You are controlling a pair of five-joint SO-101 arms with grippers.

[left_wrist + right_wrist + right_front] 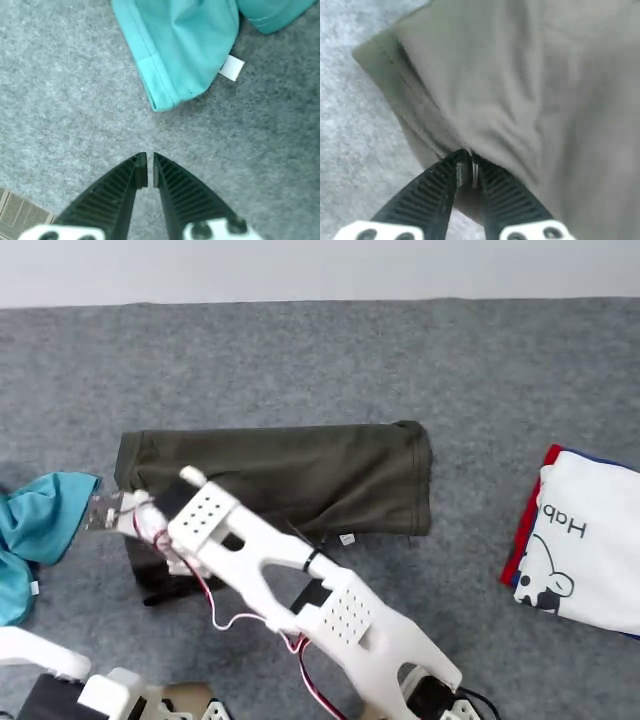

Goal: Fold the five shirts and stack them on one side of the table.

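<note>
Right gripper (466,169) is pinching the olive shirt (290,475) at the end nearest the teal shirt (45,520), jaws clamping a fold of cloth, probably to carry that end across. The olive shirt is lying as a long band mid-desk (300,350). Left gripper (149,170) is hanging over bare desk, jaws slightly apart, holding nothing. White shirt (590,545) is topping the stack at the right side.

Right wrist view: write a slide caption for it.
Right gripper pinching the edge of the olive-green cloth shirt on the grey felt table.
</note>
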